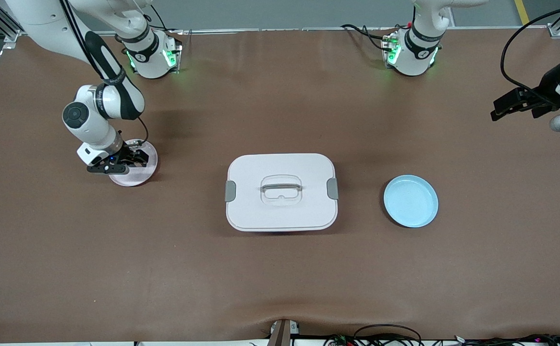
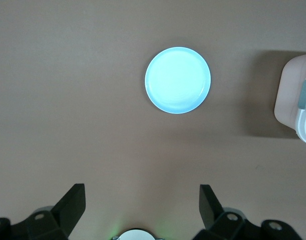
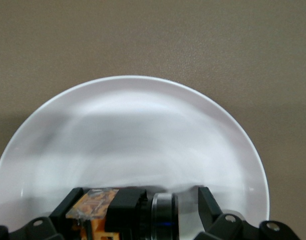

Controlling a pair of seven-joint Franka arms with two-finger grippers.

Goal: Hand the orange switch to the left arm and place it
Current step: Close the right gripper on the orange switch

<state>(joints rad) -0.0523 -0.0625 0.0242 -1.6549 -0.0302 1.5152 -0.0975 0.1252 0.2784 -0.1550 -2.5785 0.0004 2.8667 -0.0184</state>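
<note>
The orange switch (image 3: 127, 212), a black body with an orange end and a silver ring, lies on the pink plate (image 3: 142, 125). My right gripper (image 3: 138, 195) is low over that plate (image 1: 138, 177), open, with its fingers on either side of the switch. One finger is at the orange end; a small gap shows between the silver ring and the other finger (image 3: 209, 207). In the front view the right gripper (image 1: 133, 158) hides the switch. My left gripper (image 1: 500, 108) waits raised over the left arm's end of the table, open and empty (image 2: 141, 189). The white box (image 1: 280, 211) stands mid-table.
A blue plate (image 1: 410, 201) lies between the box and the left arm's end of the table; it also shows in the left wrist view (image 2: 178, 80), with a corner of the box (image 2: 293, 95). Cables lie along the table's front edge.
</note>
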